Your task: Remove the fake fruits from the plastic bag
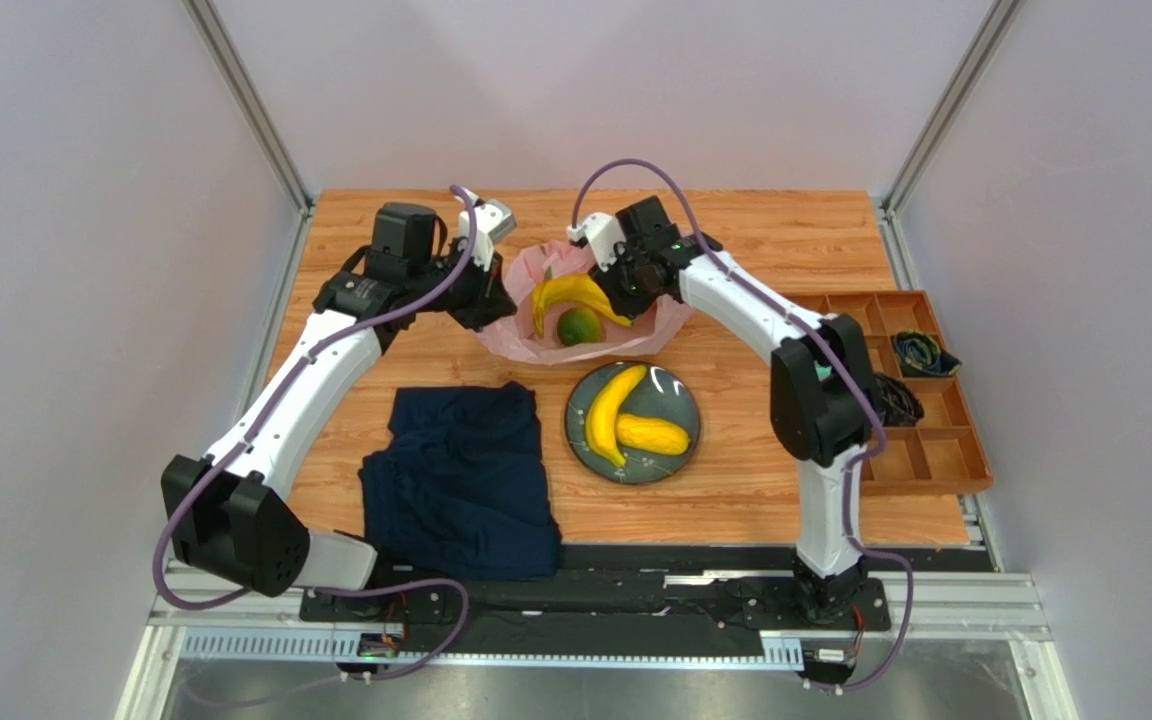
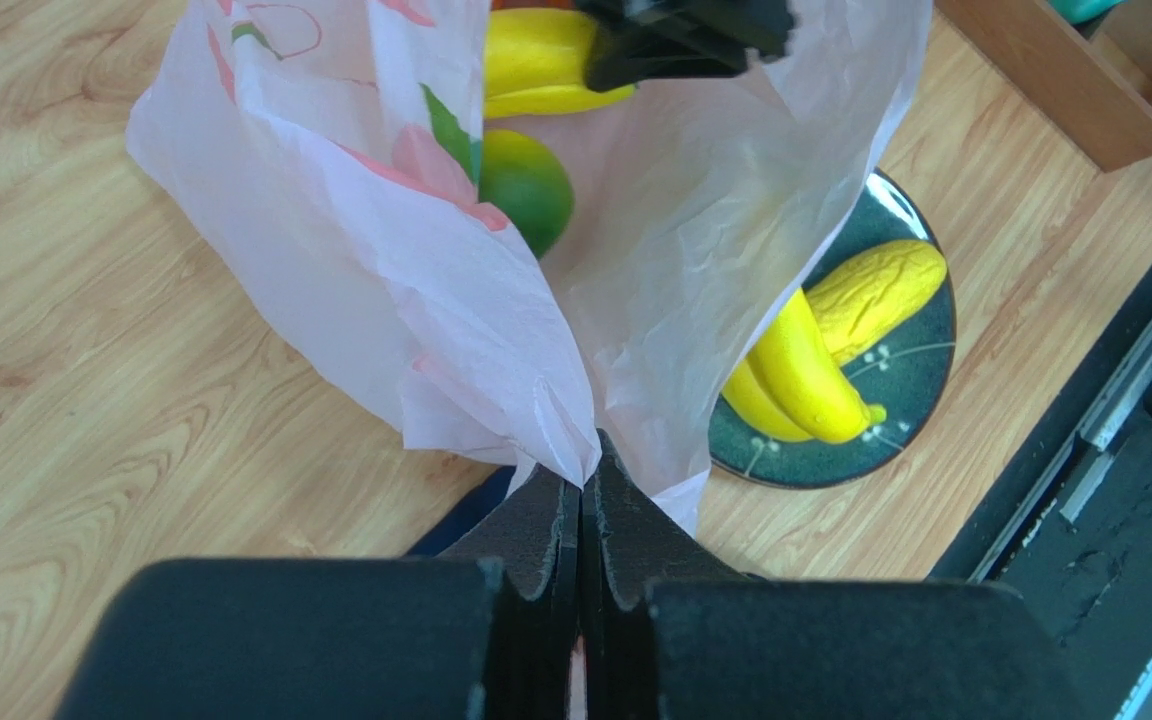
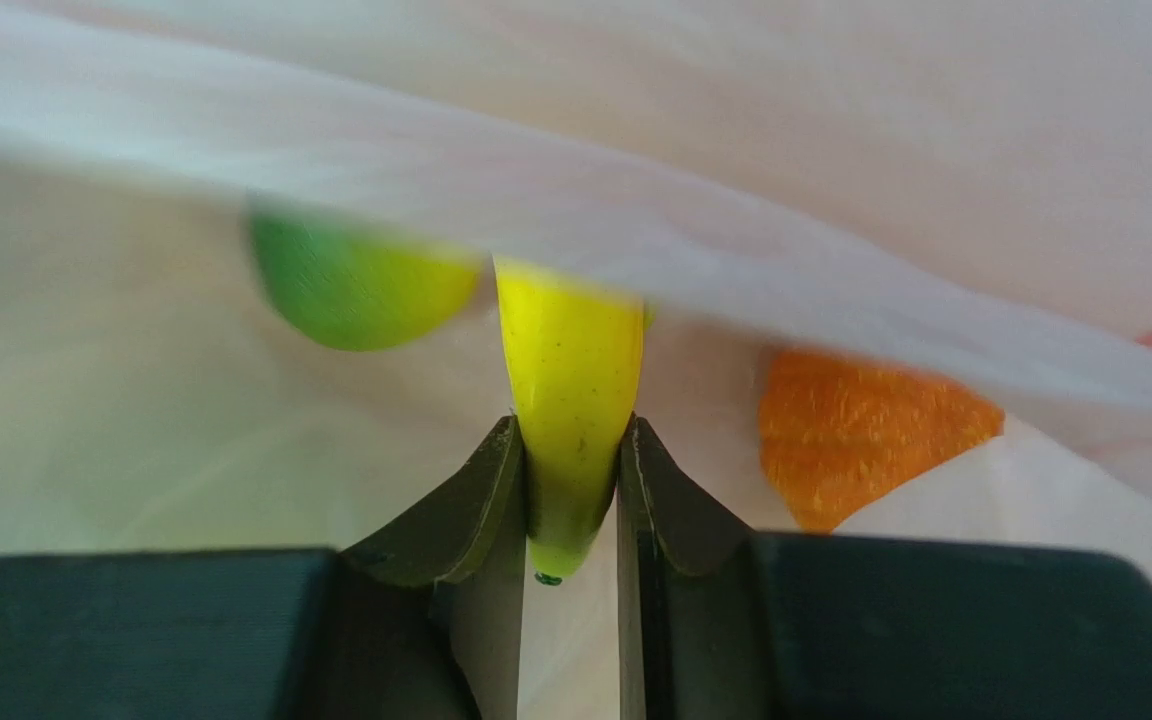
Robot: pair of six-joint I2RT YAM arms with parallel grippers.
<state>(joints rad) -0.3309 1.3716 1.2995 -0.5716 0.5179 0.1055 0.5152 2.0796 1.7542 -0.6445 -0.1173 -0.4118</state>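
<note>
The pink plastic bag (image 1: 515,333) lies open at the table's middle back. My left gripper (image 2: 590,480) is shut on a bunched fold of the bag's edge (image 2: 387,285) and holds it up. Inside the bag, my right gripper (image 3: 567,465) is shut on the tip of a yellow banana (image 3: 570,375). Beside that banana lie a green fruit (image 3: 357,285) and an orange one (image 3: 853,428). The top view shows the banana (image 1: 575,296) and green fruit (image 1: 579,329) in the bag's mouth. A second banana (image 1: 611,411) and a bumpy yellow piece (image 1: 654,435) rest on the dark plate (image 1: 677,402).
A folded navy cloth (image 1: 459,480) lies near the front, left of the plate. A wooden compartment tray (image 1: 973,450) holding dark cables stands along the right edge. Grey walls close in the table on both sides.
</note>
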